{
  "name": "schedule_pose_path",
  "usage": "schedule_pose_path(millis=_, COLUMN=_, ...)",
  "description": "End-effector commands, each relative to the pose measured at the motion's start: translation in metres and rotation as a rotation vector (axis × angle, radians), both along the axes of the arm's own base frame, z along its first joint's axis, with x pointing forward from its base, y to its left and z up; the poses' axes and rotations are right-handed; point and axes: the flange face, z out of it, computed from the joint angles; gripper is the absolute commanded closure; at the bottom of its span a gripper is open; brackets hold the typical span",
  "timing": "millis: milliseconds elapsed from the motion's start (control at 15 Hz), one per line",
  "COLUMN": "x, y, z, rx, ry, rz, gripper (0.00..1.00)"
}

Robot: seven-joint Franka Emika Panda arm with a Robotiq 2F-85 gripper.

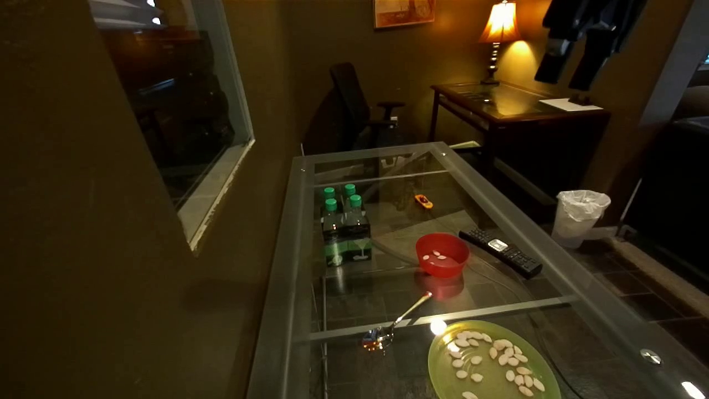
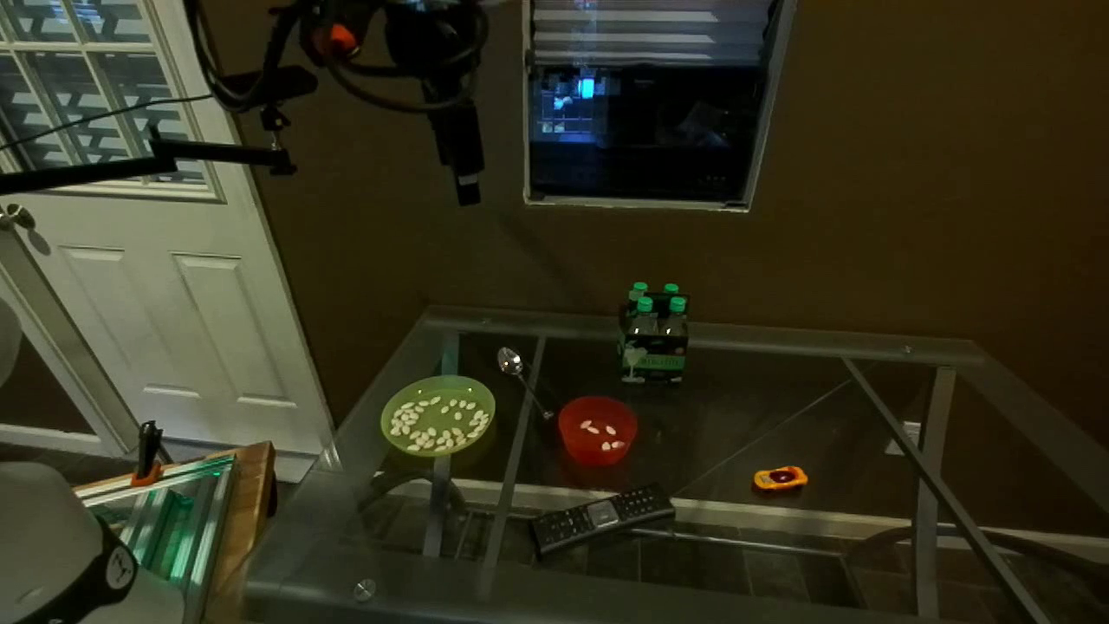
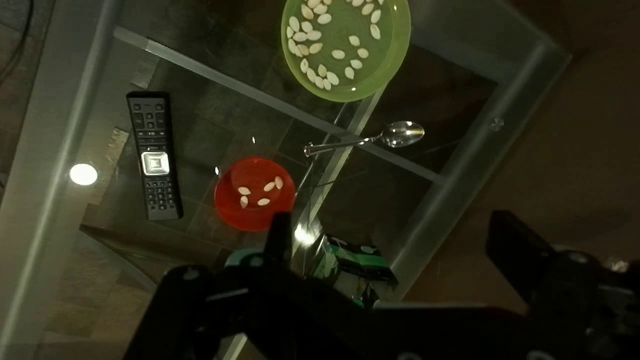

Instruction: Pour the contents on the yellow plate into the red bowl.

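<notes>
The yellow plate (image 1: 492, 388) rests flat on the glass table, and the contents (image 3: 338, 54), small pale oval pieces, are spread over it. A short way off stands the red bowl (image 2: 598, 449), upright, with several of the same pale pieces (image 3: 263, 202) inside. In the wrist view my gripper (image 3: 390, 220) is open, its dark fingers wide apart and nothing between them. The left finger partly overlaps the near rim of the red bowl (image 3: 232, 210) in that picture. Both exterior views show the gripper (image 1: 565, 77) high above the table, away from plate and bowl.
A metal spoon (image 3: 400, 134) lies between plate and bowl, toward the wall. Beside the bowl are a black remote (image 2: 602, 516) and a carton of green-capped bottles (image 2: 654, 351). Farther along lies a small orange item (image 2: 780, 478). A wall runs along the table's edge (image 2: 736, 334).
</notes>
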Motion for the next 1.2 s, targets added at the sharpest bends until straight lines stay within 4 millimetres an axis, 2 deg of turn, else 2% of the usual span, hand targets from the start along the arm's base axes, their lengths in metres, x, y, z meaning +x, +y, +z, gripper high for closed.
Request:
schedule_pose_path(millis=0, x=0.0, y=0.019, z=-0.041, rx=-0.11, ry=0.051, rz=0.156, gripper=0.0)
schedule_pose_path(millis=400, x=0.007, y=0.065, z=-0.133, rx=-0.342, ry=0.033, rz=0.391, gripper=0.0)
schedule_pose_path(millis=667, x=0.012, y=0.076, z=-0.196, rx=-0.439, ry=-0.066, rz=0.528, gripper=0.0)
schedule_pose_path(millis=733, x=0.012, y=0.073, z=-0.173, rx=-0.414, ry=-0.026, rz=0.467, gripper=0.0)
schedule_pose_path(millis=867, x=0.012, y=0.075, z=-0.196, rx=-0.421, ry=-0.041, rz=0.5, gripper=0.0)
schedule_pose_path(millis=1133, x=0.012, y=0.078, z=-0.205, rx=-0.449, ry=-0.016, rz=0.536, gripper=0.0)
